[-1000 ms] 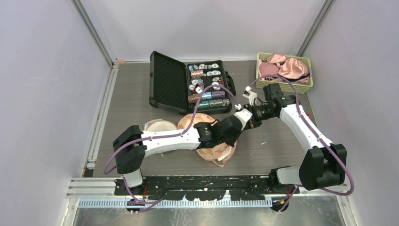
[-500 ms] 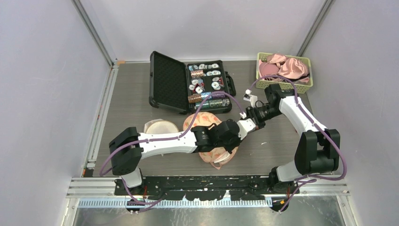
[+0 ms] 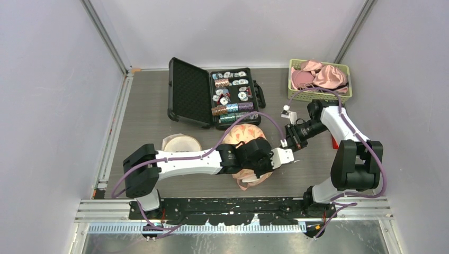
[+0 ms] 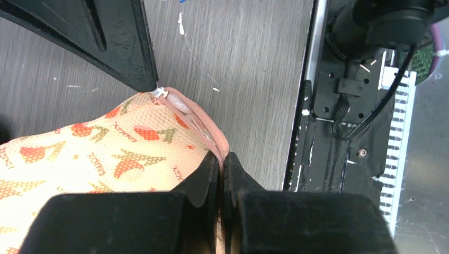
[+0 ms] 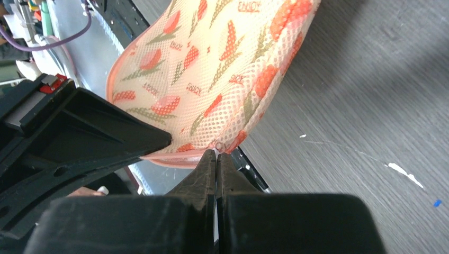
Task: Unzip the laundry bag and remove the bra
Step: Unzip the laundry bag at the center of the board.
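Note:
The laundry bag (image 3: 248, 153) is pink mesh with an orange tulip print and lies near the table's front middle, partly under my left arm. My left gripper (image 3: 287, 155) is shut on the bag's pink zipper edge (image 4: 212, 132), with my jaws (image 4: 222, 157) pinching the seam. My right gripper (image 3: 290, 143) is shut on the small zipper pull (image 5: 219, 144) at the bag's corner, its jaws (image 5: 217, 153) pressed together. The right finger's tip also shows in the left wrist view (image 4: 122, 47), at the white pull (image 4: 159, 93). No bra shows inside the bag.
An open black case (image 3: 188, 92) holding poker chips stands at the back centre. A green basket (image 3: 319, 97) of pink garments sits at the back right. A cream cup-shaped garment (image 3: 180, 143) lies left of the bag. The black front rail (image 4: 339, 106) runs close by.
Both grippers have moved right and toward the front edge, staying together. The bag has been dragged right with them. The right arm has folded in closer to its base.

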Available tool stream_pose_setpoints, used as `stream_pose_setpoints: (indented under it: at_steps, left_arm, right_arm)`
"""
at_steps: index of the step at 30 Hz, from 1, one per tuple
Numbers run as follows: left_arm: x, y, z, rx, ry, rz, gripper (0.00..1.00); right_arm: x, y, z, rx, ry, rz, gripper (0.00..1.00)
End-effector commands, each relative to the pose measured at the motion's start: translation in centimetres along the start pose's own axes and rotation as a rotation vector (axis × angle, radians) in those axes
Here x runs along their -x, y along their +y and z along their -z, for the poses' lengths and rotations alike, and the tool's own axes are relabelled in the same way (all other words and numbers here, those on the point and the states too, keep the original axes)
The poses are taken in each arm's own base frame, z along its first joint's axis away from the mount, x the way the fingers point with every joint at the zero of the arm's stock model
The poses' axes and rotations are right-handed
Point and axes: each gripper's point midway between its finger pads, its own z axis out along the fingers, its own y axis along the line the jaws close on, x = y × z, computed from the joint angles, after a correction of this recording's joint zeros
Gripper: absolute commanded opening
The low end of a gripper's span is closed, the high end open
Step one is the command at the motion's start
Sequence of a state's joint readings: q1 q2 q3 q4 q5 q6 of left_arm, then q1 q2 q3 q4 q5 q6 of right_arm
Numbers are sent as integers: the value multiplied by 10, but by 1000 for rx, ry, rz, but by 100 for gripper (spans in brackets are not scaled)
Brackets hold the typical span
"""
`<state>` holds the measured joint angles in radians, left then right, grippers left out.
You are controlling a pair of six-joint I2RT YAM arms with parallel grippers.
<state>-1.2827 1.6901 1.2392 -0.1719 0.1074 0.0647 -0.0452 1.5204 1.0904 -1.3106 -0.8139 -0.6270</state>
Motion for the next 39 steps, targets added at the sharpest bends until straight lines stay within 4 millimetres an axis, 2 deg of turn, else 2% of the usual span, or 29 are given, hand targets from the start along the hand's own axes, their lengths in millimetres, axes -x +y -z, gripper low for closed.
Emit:
stream_pose_setpoints:
  at_steps: [1,5,10,17,23,28,32,35,39]
  left_arm:
    - [-1,-25,5,-150,-1,-172,0]
    - [-9,-27,6,-203,13,-261,0]
    - [-28,-29,12,-309,38,-382,0]
    - [-59,-21,17,-368,85,-591,0]
    - [-72,-6,9,-323,129,-618,0]
    - [-88,0,13,-376,173,-708,0]
    - [-91,21,9,-296,197,-706,1]
    - [-80,36,9,-231,197,-632,14]
    - [-57,34,25,-247,170,-490,42]
  right_arm:
    - [4,-31,16,-114,-6,153,0]
    - [-11,-33,19,-118,35,166,1]
    - [-23,-33,20,-121,59,191,0]
    - [-4,-42,14,-143,-14,165,1]
    - [6,-43,10,-112,-29,150,1]
    - [6,-37,14,-79,3,135,26]
    - [15,-40,19,-98,-11,105,46]
    - [30,-50,20,-154,-56,60,54]
    - [45,-66,23,-224,-99,16,58]
